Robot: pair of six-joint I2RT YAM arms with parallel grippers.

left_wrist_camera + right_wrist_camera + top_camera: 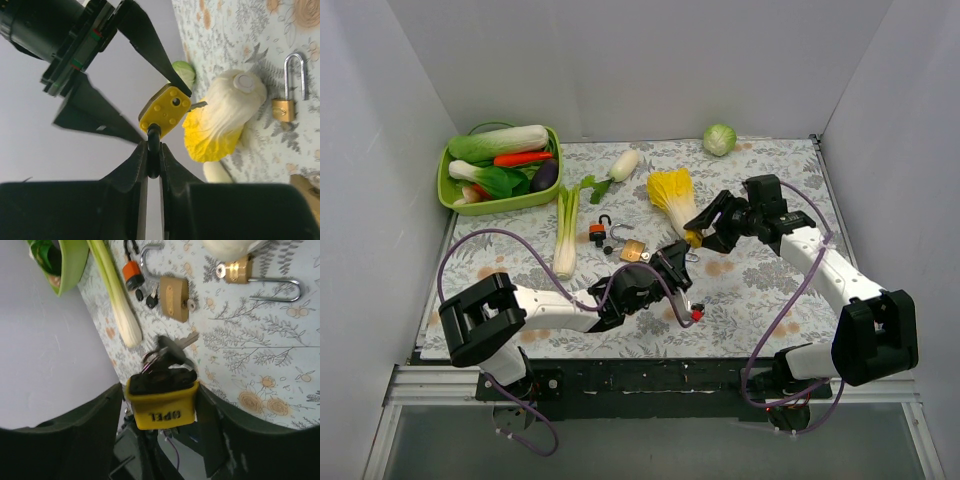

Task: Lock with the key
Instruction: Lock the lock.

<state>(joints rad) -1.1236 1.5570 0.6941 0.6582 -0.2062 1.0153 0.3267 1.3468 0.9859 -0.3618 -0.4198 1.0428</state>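
A yellow padlock [693, 238] hangs above the middle of the table, between my two grippers. My right gripper [160, 390] is open around its yellow body [162, 407], one finger on each side. My left gripper [153, 150] is shut on the black shackle [153, 134] at the body's lower end. A silver key [198, 105] sticks out of the opposite end of the body [165, 111]. In the top view the left gripper [678, 268] comes in from the lower left and the right gripper [708, 230] from the right.
On the mat lie a brass padlock [174, 296], an orange padlock [131, 274] and a small brass padlock with a long shackle [283, 109]. A yellow cabbage [670, 192], a leek [565, 230], a green cabbage [720, 139] and a green vegetable basket [445, 185] are nearby.
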